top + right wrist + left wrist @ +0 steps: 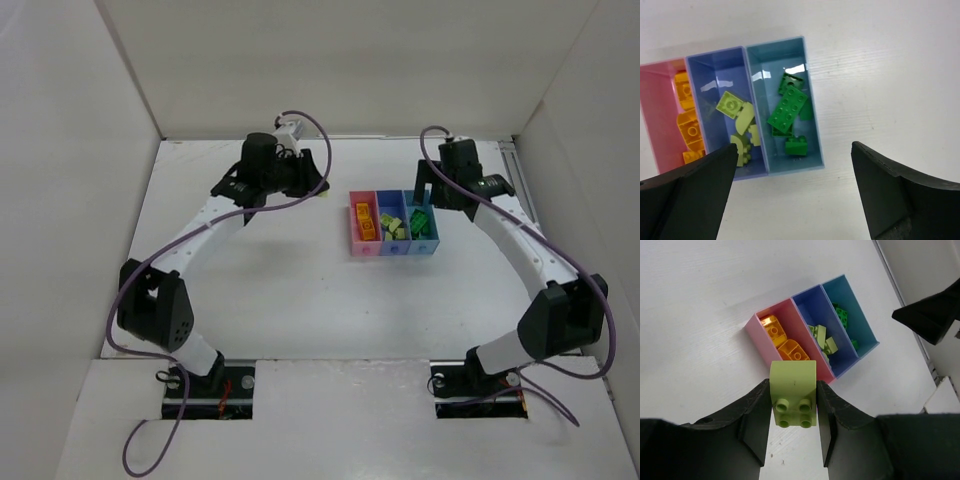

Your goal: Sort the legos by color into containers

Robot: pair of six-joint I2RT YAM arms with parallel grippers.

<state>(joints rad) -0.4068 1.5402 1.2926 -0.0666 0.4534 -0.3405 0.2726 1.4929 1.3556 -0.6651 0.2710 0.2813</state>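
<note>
Three joined bins stand mid-table: pink (pixel 355 232), blue-purple (pixel 386 199) and light blue (pixel 412 198). My left gripper (pixel 793 412) is shut on a pale yellow-green lego (pixel 793 387) and holds it above the table just short of the pink bin (pixel 756 329), which holds orange legos (pixel 774 329). My right gripper (pixel 793 149) is open and empty above the near end of the light blue bin (pixel 813 110). That bin holds dark green legos (pixel 788 111). The blue-purple bin (pixel 715 65) holds pale green legos (pixel 740 125). The pink bin (pixel 660 100) holds orange legos (pixel 687 125).
White walls close the table at the left, back and right (pixel 570 150). My right gripper's finger (pixel 930 315) shows beyond the bins in the left wrist view. A raised white ledge (pixel 330 400) runs along the near edge by the arm bases.
</note>
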